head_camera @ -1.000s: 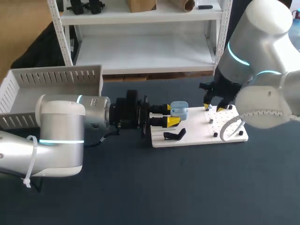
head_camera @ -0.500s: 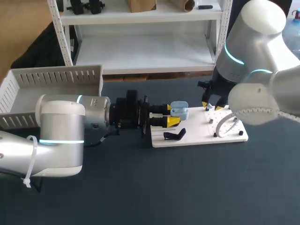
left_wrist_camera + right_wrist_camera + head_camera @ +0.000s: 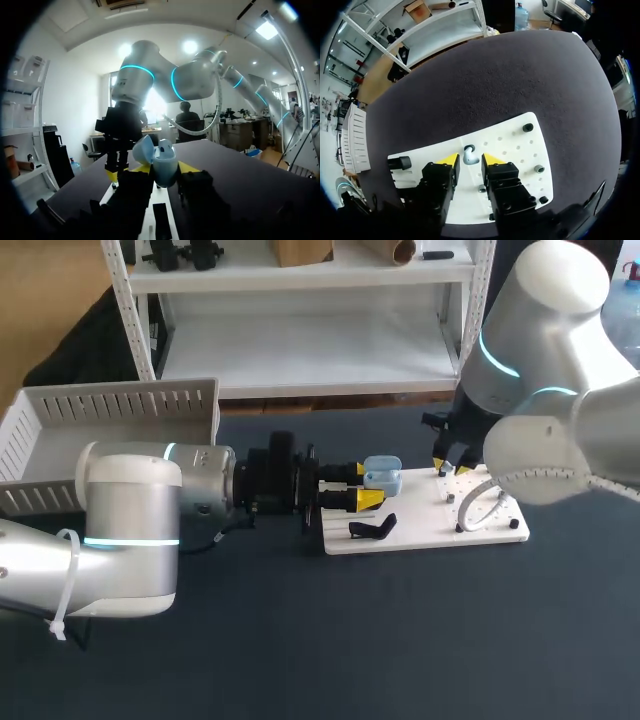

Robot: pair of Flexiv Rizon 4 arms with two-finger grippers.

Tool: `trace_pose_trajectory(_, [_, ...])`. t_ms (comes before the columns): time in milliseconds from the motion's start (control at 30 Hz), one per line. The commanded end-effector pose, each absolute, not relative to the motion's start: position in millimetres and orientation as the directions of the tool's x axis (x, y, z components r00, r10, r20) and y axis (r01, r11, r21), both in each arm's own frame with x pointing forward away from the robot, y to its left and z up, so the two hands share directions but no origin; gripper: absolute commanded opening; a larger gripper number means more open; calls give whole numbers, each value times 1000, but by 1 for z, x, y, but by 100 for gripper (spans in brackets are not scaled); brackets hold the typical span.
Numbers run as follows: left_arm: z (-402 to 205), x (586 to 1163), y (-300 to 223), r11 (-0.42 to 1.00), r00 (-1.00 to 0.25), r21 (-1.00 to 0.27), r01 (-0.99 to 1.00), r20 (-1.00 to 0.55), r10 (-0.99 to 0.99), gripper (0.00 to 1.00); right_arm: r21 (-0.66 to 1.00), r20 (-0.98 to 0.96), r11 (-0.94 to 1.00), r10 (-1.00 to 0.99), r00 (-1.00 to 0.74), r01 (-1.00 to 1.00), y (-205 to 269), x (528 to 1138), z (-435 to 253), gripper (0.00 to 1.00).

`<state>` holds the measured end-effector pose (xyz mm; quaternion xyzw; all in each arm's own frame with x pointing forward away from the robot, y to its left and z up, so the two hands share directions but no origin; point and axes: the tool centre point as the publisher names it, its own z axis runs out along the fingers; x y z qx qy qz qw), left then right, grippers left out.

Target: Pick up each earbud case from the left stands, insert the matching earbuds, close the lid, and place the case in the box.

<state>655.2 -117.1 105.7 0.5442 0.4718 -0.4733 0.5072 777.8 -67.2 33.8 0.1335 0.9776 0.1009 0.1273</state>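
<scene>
My left gripper [image 3: 365, 486] is shut on a light blue earbud case [image 3: 383, 475], held over the left end of the white board [image 3: 485, 531]. In the left wrist view the case [image 3: 164, 167] sits between the yellow tips with its lid [image 3: 143, 149] swung open. My right gripper [image 3: 449, 469] hangs over the back of the board, fingers pointing down. In the right wrist view a small pale earbud [image 3: 469, 156] stands on the board [image 3: 520, 150] between the right gripper's [image 3: 470, 161] yellow tips. A narrow gap shows on each side of it, so the gripper is open.
A black stand [image 3: 372, 529] lies on the board's front left. Several small dark pegs [image 3: 527, 128] dot the board's right part. A grey slatted box [image 3: 110, 405] stands at the table's back left. Dark bare tabletop [image 3: 400, 640] fills the front.
My right gripper has shifted slightly left over the board and its fingers have drawn closer together around the earbud. The left arm and case have not moved.
</scene>
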Motion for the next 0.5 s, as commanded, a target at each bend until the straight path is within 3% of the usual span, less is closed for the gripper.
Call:
trace_pose_trajectory(33, [106,653,-118,-33,108,107,994,-994,34,0,231,-218,944,287,-933,236,-66,778,34,27])
trace_pose_trajectory(500, [106,653,-118,-33,108,107,994,-994,34,0,231,-207,945,282,-937,233,-65,776,31,24])
